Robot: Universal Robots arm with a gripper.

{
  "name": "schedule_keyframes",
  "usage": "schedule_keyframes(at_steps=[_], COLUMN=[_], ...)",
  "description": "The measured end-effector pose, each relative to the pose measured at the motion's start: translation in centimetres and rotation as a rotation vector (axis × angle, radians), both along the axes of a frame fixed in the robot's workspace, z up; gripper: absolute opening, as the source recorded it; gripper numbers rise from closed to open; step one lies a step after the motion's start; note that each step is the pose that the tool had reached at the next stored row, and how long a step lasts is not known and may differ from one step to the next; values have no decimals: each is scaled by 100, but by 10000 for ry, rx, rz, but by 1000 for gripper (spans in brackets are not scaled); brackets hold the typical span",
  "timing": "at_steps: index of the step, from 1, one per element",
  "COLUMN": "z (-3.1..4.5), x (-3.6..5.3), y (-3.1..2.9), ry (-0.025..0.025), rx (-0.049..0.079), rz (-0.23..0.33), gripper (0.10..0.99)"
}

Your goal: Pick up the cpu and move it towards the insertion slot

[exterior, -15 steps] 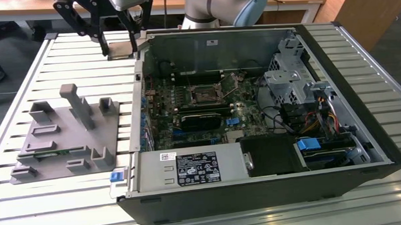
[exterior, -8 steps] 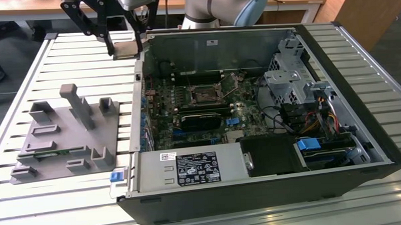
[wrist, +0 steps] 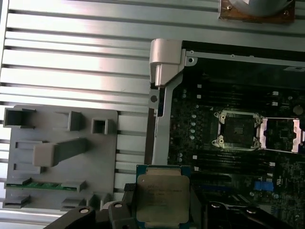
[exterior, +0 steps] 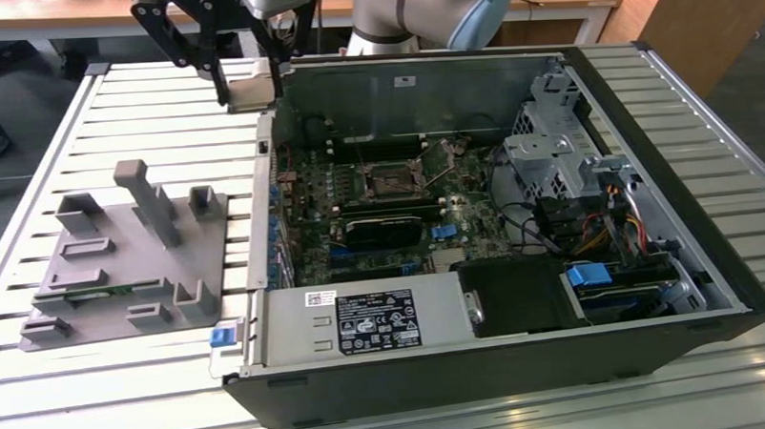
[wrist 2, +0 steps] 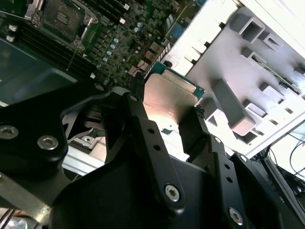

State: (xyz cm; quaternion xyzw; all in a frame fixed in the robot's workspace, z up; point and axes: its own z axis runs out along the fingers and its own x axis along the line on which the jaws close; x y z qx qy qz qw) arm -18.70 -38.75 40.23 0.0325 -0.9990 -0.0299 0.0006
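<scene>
Right, I've got the gripper (wrist 2: 167,107) clamped on the cpu (wrist: 162,195), mid-carry, short of the insertion slot (wrist: 237,130); needs squaring above it.

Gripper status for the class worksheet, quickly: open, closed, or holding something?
Gripper: closed on the cpu, held above the open computer case.

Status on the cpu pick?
Gripper shut on cpu, lifted off the fixture. Slot open, frame flipped up, nothing in it. Cpu above case edge, short of slot.
</scene>
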Motion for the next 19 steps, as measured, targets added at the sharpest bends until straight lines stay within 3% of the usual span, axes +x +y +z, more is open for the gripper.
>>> schedule_keyframes(at_steps=[19], z=[0], x=[242], y=[25], ry=[0], rx=[0], rz=[0], gripper=[537])
